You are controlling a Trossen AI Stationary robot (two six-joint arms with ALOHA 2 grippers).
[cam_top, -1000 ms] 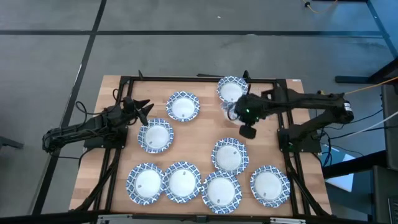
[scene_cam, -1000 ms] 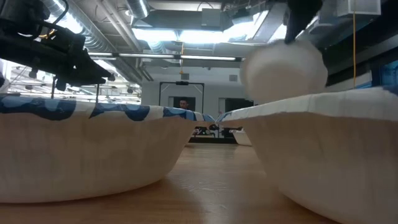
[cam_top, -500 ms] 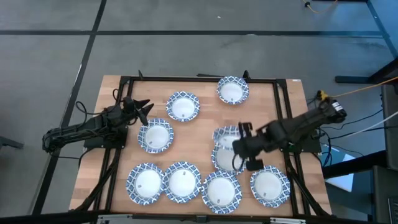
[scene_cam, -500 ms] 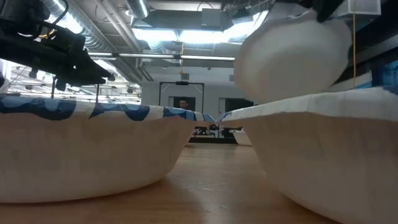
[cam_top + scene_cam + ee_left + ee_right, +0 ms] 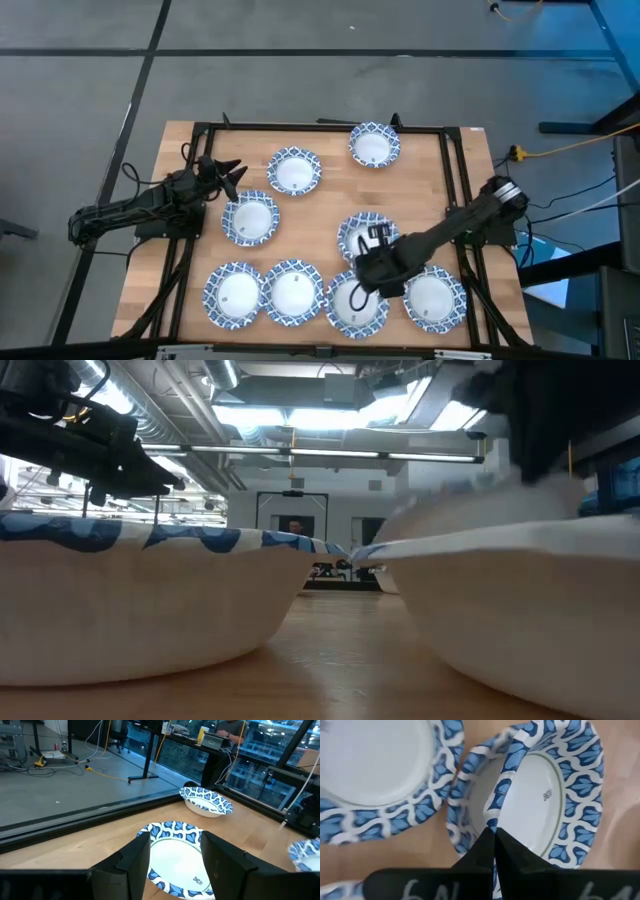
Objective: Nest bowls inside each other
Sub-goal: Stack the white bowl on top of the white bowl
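Several blue-and-white patterned bowls stand on their bases on the wooden table (image 5: 420,180). My right gripper (image 5: 364,282) is over the centre bowl, shut on one bowl (image 5: 545,795). That bowl is tilted over and partly inside the centre bowl (image 5: 460,822), which is behind a large bowl in the low view (image 5: 520,610). A neighbouring bowl (image 5: 375,775) stands close beside them. My left gripper (image 5: 226,176) is open at the table's left side, above the table. In its wrist view the fingers stand on either side of a bowl (image 5: 175,855) without touching it. My right gripper pinches the held bowl's rim (image 5: 492,822) between its two fingers (image 5: 480,847), slanting down from above and from the table's right. The bowl is tilted, white inside facing up, over the lower bowl. Whether the two bowls touch I cannot tell.
Other bowls stand at the far edge (image 5: 372,145), far left (image 5: 294,171), left of centre and along the near row (image 5: 237,295) (image 5: 293,292) (image 5: 433,298). Black frame rails (image 5: 320,125) border the table. A person sits far back in the room (image 5: 230,727).
My right gripper has carried its bowl from near the far edge toward the near edge, to the centre bowl, and gone down. The bowl was lifted clear above the table; it now lies tilted, low over the centre bowl. It has stayed shut on the rim.
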